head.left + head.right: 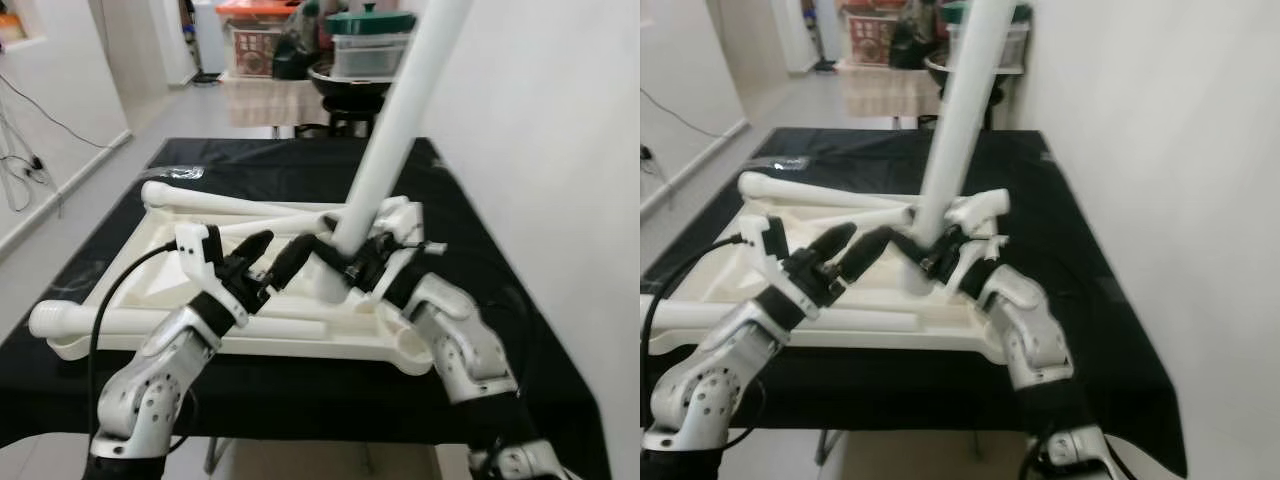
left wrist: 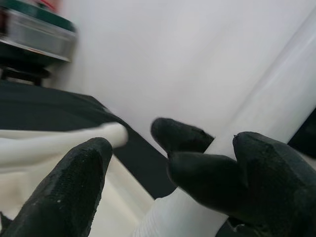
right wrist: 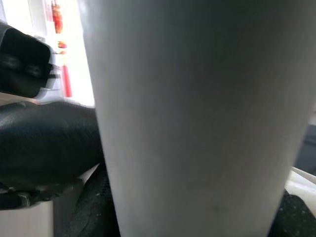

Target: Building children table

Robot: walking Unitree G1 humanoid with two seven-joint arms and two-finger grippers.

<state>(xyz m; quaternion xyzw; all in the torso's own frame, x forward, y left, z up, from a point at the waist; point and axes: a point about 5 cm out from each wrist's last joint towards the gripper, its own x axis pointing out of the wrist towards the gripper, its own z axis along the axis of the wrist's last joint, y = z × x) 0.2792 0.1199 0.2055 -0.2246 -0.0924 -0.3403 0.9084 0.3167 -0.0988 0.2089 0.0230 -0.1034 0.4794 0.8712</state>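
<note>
The white tabletop (image 1: 150,262) lies upside down on the black cloth (image 1: 480,230), and everything else sits around it. One white leg (image 1: 395,130) is held nearly upright above the tabletop, leaning away from the robot, its foot hanging free above the tabletop's right side. The right gripper (image 1: 352,255) is closed around this leg low down, just above the foot, with its black fingers wrapped on the tube; the right arm reaches in from the tabletop's near right corner, elbow bent and forearm angled up toward the leg. The left gripper (image 1: 270,258) is beside the same leg on its left, fingers (image 2: 74,177) spread apart and gripping nothing, one fingertip close to the tube; the left arm comes up over the tabletop's near edge, wrist tilted toward the leg. Another leg (image 1: 240,200) lies flat along the tabletop's far edge, and another (image 1: 130,320) lies along its near edge
</note>
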